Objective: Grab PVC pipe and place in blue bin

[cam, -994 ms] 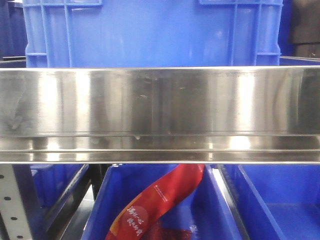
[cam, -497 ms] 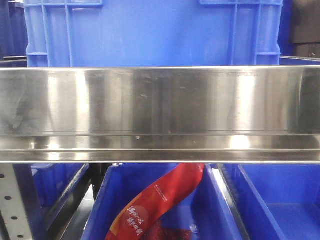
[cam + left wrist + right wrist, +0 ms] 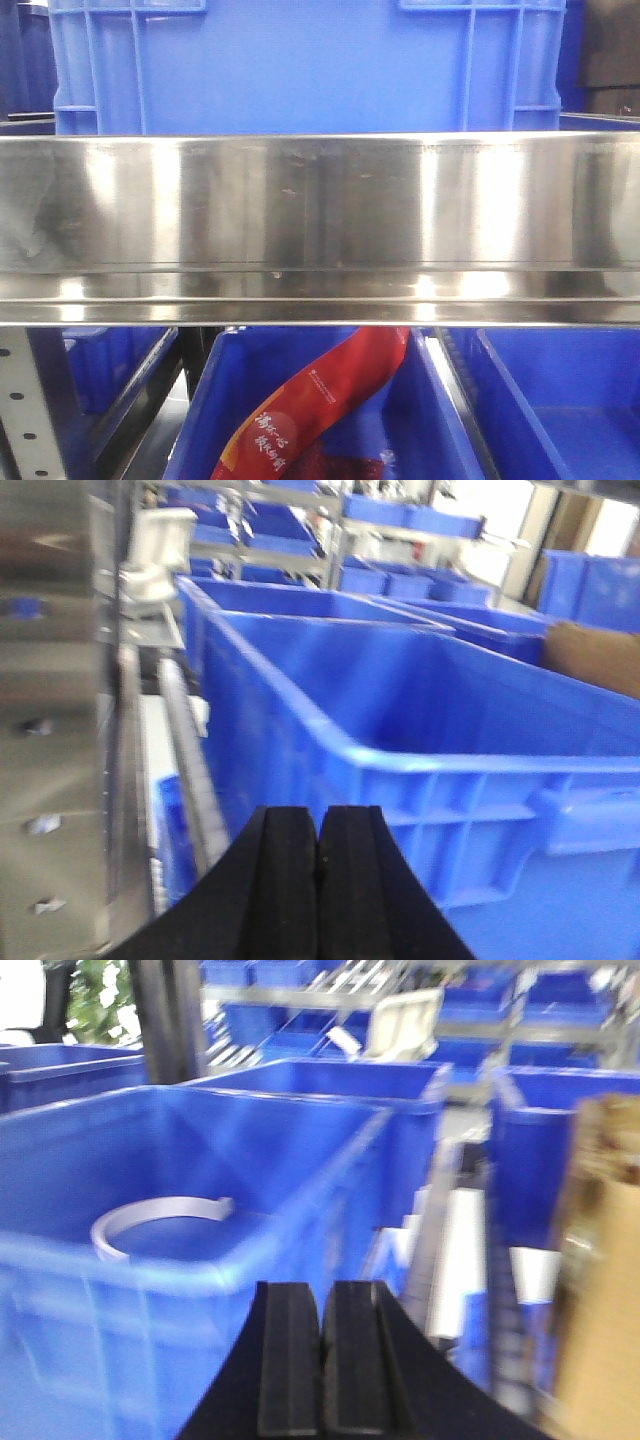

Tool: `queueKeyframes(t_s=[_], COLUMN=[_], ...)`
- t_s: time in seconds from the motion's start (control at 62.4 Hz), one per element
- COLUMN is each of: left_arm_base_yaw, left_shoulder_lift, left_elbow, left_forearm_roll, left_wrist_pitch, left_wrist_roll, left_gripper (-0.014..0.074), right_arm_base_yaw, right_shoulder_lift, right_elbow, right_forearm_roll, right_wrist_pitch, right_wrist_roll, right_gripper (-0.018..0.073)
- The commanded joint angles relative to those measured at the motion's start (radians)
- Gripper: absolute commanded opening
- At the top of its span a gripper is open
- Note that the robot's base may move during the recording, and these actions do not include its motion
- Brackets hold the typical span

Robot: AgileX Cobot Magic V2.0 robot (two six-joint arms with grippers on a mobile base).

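Nothing solid has shifted in the front view since a second ago; only the reflections on the steel shelf edge [image 3: 320, 230] have slid sideways. Above that edge stands a large blue crate [image 3: 300, 65], and below it a lower bin [image 3: 320, 400] holds a red packet [image 3: 315, 405]. No arm shows here.

From the left wrist, the left gripper [image 3: 318, 855] has its fingers clenched together with nothing between them. Beyond and to the right of the fingers lies a blue bin [image 3: 330, 750]; a chunky white piece [image 3: 155, 555], possibly the PVC pipe, sits far ahead to the left, too blurred to confirm.

From the right wrist, the right gripper [image 3: 322, 1345] is likewise pressed closed and empty. A pale curved strip [image 3: 150, 1222] lies in the bin [image 3: 200, 1270] ahead-left of the fingers.

The risk, as I judge it: with both views blurred, an arm could clip a bin rim or reach for the wrong white thing.
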Motion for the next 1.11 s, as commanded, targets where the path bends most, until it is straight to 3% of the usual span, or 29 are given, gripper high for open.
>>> queueKeyframes(t_s=[0.0, 0.144, 0.385, 1.09], left_arm_base_yaw=[0.027, 0.050, 0.050, 0.050], left_shoulder_lift=[-0.046, -0.088, -0.122, -0.126], left_elbow=[0.039, 0.070, 0.070, 0.070], left_forearm_roll=[-0.007, -0.007, -0.007, -0.007], left_wrist_pitch=[-0.013, -0.005, -0.041, -0.043], left_wrist_roll=[0.000, 0.000, 0.000, 0.000], left_gripper=[-0.0111, -0.0111, -0.0111, -0.0111], right_arm_base_yaw=[-0.025, -0.031, -0.031, -0.031], right_shoulder_lift=[-0.081, -0.194, -0.307, -0.326], right_elbow=[0.081, 0.166, 0.173, 0.173], right_forearm_roll=[-0.029, 0.014, 0.020, 0.020], right_wrist_pitch=[-0.010, -0.037, -0.024, -0.027], right_wrist_roll=[0.000, 0.000, 0.000, 0.000], right_gripper=[-0.0167, -0.0167, -0.0167, -0.0167])
